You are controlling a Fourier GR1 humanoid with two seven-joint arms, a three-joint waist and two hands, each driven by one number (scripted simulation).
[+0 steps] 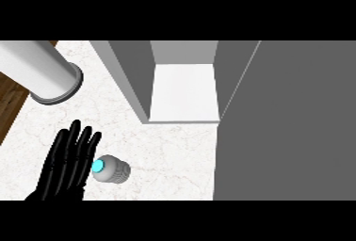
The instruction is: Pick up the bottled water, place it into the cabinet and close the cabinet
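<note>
1. At the lower left of my frame I see one hand: glossy black all over.
2. Its fingers are long, slim and segmented, with faint highlights.

A white marble counter with faint grey veining fills part of the view. Past its left edge runs a strip of dark brown wooden floor. Near the counter's far left corner, a pale grey cylinder with a ringed end leans across.

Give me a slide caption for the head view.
Left hand open beside the bottled water, open cabinet ahead.
</note>
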